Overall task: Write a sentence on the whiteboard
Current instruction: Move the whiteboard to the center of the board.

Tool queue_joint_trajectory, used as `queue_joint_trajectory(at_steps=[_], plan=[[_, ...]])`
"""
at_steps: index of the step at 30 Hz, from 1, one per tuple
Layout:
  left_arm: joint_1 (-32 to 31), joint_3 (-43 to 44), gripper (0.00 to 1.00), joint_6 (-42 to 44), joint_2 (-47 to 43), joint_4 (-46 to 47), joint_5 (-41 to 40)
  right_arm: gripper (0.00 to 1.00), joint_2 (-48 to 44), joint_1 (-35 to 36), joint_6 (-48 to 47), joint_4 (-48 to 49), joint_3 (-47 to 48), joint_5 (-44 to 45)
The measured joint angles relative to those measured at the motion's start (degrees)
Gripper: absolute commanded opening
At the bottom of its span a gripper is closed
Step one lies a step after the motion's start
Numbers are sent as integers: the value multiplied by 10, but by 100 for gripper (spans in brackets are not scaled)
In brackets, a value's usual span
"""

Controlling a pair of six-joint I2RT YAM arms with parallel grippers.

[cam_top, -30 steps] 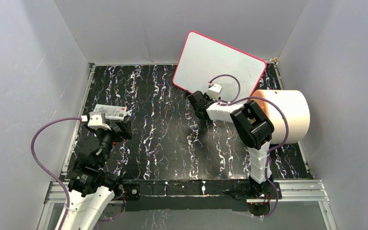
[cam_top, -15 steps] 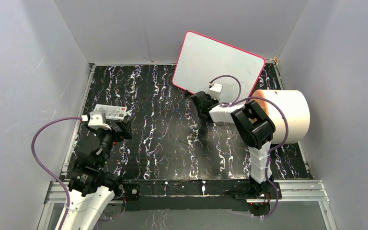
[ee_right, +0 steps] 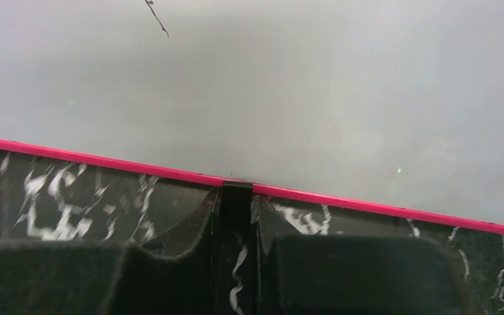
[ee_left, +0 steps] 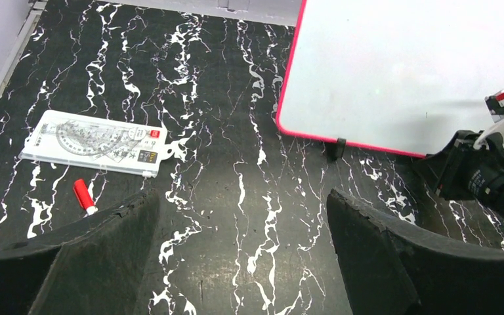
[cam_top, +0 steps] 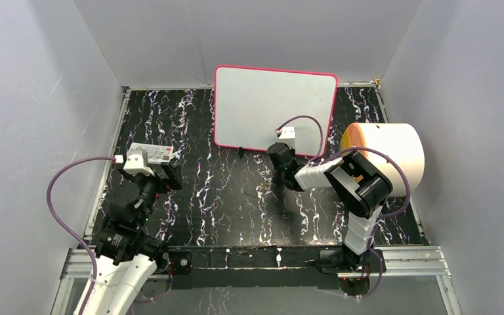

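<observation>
Black pads [ee_right: 341, 275] on the right gripper [ee_right: 236, 226] are pinched tight on a clip foot [ee_right: 236, 197] under the pink bottom edge of the whiteboard [cam_top: 269, 98]. That arm is folded at the elbow, forearm angling in low from the right. The board stands upright at the far middle of the table [cam_top: 223, 197]. The left gripper [ee_left: 241, 210] just hangs wide open, high over the table near the printed card [ee_left: 95, 142] and red marker [ee_left: 83, 195].
</observation>
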Motion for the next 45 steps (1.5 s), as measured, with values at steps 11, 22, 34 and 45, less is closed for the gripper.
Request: queue_joint_trajectory(at_steps=[11, 22, 34, 45], plan=[[3, 0, 94, -3, 11, 0, -23, 0, -51, 59, -94, 71, -78, -127], [18, 0, 94, -14, 25, -1, -56, 0, -112, 72, -149, 78, -141, -249], [31, 0, 95, -31, 33, -2, -110, 27, -144, 74, -165, 57, -163, -267], [38, 4, 97, -68, 64, -30, -182, 70, -192, 79, -181, 47, -202, -275]])
